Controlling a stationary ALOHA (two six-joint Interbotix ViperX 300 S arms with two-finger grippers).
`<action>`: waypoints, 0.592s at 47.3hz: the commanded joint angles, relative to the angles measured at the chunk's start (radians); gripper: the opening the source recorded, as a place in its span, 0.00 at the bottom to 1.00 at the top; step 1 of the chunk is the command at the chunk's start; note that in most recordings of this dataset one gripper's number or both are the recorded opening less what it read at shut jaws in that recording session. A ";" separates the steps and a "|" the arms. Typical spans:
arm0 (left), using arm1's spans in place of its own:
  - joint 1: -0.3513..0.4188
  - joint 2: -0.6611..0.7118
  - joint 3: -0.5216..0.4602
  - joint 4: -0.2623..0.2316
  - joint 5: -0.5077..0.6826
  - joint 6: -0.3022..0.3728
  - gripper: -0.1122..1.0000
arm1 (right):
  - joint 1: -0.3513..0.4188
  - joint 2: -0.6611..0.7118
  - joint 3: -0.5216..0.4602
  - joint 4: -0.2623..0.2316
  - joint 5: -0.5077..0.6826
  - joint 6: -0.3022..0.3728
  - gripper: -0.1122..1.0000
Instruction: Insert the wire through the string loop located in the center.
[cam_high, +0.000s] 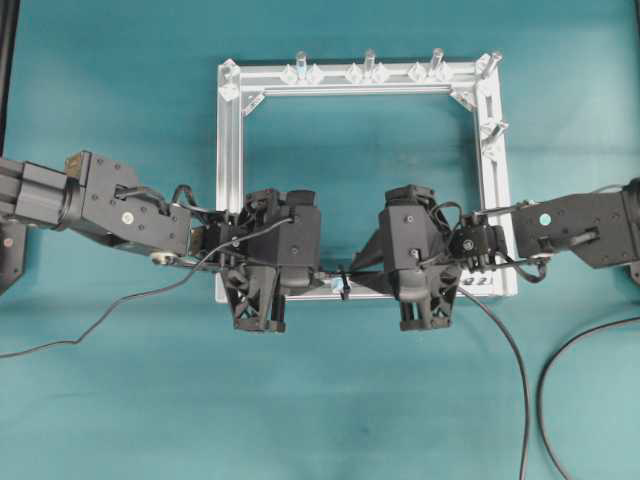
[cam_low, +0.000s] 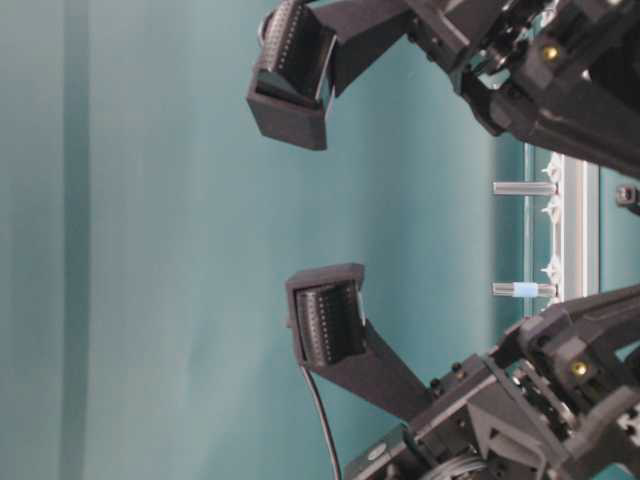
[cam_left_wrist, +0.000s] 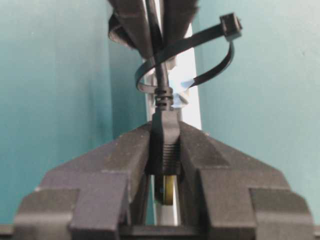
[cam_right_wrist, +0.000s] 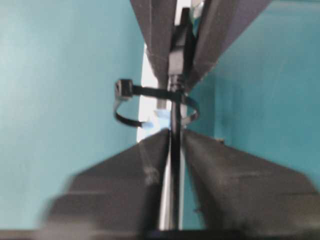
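Note:
In the left wrist view my left gripper (cam_left_wrist: 164, 130) is shut on the black plug (cam_left_wrist: 165, 145) of the wire (cam_left_wrist: 161, 75). From there the wire runs on through the string loop (cam_left_wrist: 220, 55), a thin dark band with a pale blue fitting. In the right wrist view the wire (cam_right_wrist: 175, 165) runs between the fingers of my right gripper (cam_right_wrist: 175, 132), with a narrow gap on each side, so it is open. The loop (cam_right_wrist: 150, 92) sits just past its tips. From overhead the left gripper (cam_high: 325, 272) and right gripper (cam_high: 375, 272) face each other across the loop (cam_high: 343, 280).
The loop hangs on the near bar of a square aluminium frame (cam_high: 230, 180) with upright pegs (cam_high: 369, 62) along its far bar. The wire trails off to the lower right (cam_high: 510, 360). A thicker black cable (cam_high: 560, 370) lies at the right.

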 joint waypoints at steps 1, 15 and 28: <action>0.002 -0.038 -0.015 0.003 -0.003 -0.006 0.22 | 0.000 -0.012 -0.025 0.000 0.008 0.002 0.49; 0.002 -0.038 -0.014 0.003 -0.003 -0.006 0.22 | 0.000 -0.032 -0.020 -0.002 0.032 0.000 0.70; 0.002 -0.040 -0.006 0.003 0.011 -0.006 0.22 | 0.002 -0.072 0.002 0.000 0.034 0.000 0.70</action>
